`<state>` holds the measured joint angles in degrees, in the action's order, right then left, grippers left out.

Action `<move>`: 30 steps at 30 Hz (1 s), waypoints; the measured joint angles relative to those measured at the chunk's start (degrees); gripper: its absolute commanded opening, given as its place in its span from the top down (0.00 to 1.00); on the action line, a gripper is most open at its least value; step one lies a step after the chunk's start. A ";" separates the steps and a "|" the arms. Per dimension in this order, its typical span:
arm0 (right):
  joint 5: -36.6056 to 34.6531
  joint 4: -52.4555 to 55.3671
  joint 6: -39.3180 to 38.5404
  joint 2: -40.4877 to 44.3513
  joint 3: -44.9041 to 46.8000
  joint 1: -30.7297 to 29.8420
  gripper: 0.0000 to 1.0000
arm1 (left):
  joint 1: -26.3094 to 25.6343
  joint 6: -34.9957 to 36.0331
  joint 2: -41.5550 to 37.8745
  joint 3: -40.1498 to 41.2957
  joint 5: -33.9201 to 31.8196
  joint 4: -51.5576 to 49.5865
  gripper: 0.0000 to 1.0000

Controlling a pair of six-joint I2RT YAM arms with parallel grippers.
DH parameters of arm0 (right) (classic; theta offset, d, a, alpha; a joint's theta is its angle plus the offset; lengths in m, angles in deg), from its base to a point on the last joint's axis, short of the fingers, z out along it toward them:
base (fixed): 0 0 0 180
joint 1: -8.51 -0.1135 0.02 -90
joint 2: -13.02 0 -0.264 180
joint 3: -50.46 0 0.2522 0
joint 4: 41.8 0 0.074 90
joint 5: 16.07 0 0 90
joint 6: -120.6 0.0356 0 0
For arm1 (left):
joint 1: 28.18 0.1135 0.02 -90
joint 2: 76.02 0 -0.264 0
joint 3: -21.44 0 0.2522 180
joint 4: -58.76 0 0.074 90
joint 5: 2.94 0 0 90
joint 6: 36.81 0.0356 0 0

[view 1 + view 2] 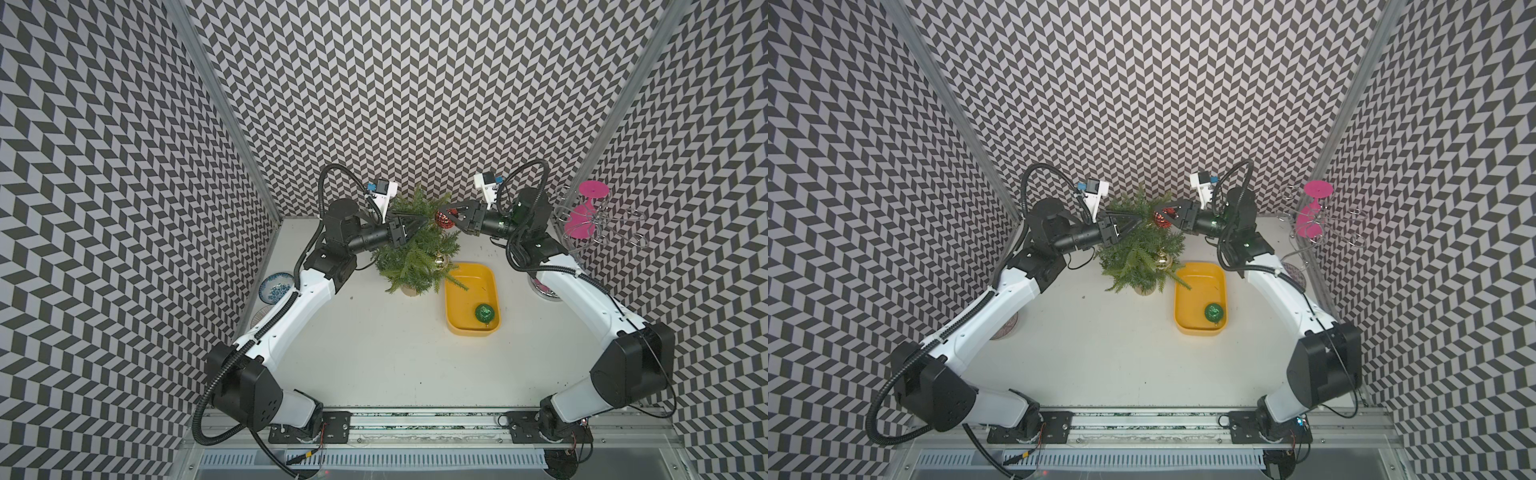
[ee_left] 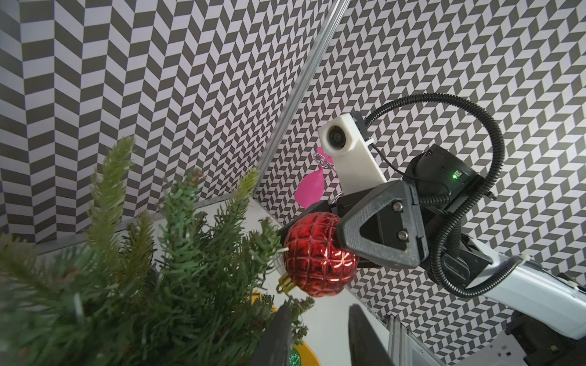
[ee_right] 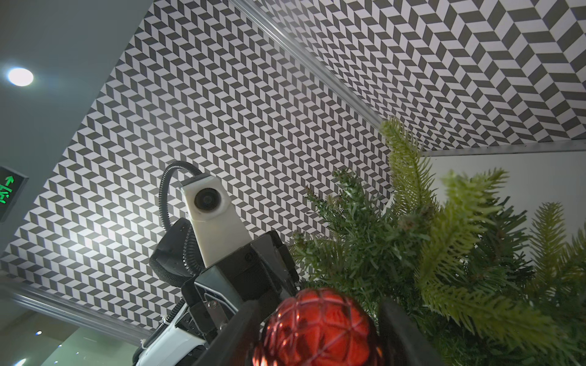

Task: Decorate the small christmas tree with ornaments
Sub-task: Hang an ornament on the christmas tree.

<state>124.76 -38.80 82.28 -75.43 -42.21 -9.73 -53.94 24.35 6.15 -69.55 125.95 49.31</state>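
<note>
The small christmas tree (image 1: pixel 415 253) (image 1: pixel 1138 253) stands in its pale pot at the back of the table. My right gripper (image 1: pixel 451 214) (image 3: pixel 317 304) is shut on the red ornament (image 1: pixel 444 219) (image 2: pixel 317 256), holding it against the upper branches on the tree's right side. My left gripper (image 1: pixel 426 219) (image 2: pixel 320 305) reaches into the treetop from the left. Its jaws are open, with nothing between them and a twig brushing one finger. A gold ornament (image 1: pixel 439 260) (image 1: pixel 1163 259) hangs low on the tree. The green ornament (image 1: pixel 484 312) (image 1: pixel 1214 311) lies in the yellow tray (image 1: pixel 469 286).
Pink wine glasses (image 1: pixel 582 220) hang on a wire rack at the back right. A blue patterned bowl (image 1: pixel 276 286) sits by the left wall, partly under my left arm. Another dish (image 1: pixel 544 291) is mostly hidden beneath my right arm. Patterned walls close in three sides.
</note>
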 measured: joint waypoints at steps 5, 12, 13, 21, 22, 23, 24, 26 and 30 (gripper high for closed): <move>0.09 -1.70 1.33 0.00 0.87 -0.48 0.41 | -1.73 2.97 0.00 -2.56 -4.44 -4.02 0.62; 0.22 -2.78 1.97 0.00 0.90 -1.16 0.41 | -3.54 6.43 0.00 -4.39 -10.84 -7.82 0.63; 0.22 -2.84 1.99 0.00 0.90 -1.16 0.41 | -3.61 6.71 0.02 -4.39 -11.43 -8.31 0.64; 0.44 -3.06 2.64 0.00 0.90 -1.16 0.41 | -3.65 7.89 0.33 -4.44 -15.30 -9.99 0.73; 0.46 -3.06 2.69 0.00 0.90 -1.16 0.41 | -3.65 7.96 0.33 -4.46 -15.39 -9.97 0.74; 0.48 -3.13 2.73 0.02 0.92 -1.16 0.41 | -3.87 8.04 0.33 -4.52 -15.54 -9.99 0.76; 0.50 -3.37 2.80 0.02 1.05 -1.16 0.41 | -3.93 8.11 0.35 -4.55 -15.67 -10.01 0.77; 0.57 -3.63 2.82 0.04 1.31 -1.16 0.41 | -4.02 8.22 0.35 -4.55 -15.72 -10.01 0.74; 0.66 -4.39 3.02 0.04 1.90 -1.16 0.41 | -4.02 8.24 0.35 -4.59 -15.76 -10.05 0.68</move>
<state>125.42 -43.20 85.30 -75.38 -40.31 -10.89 -57.96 32.59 6.50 -74.14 110.20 39.26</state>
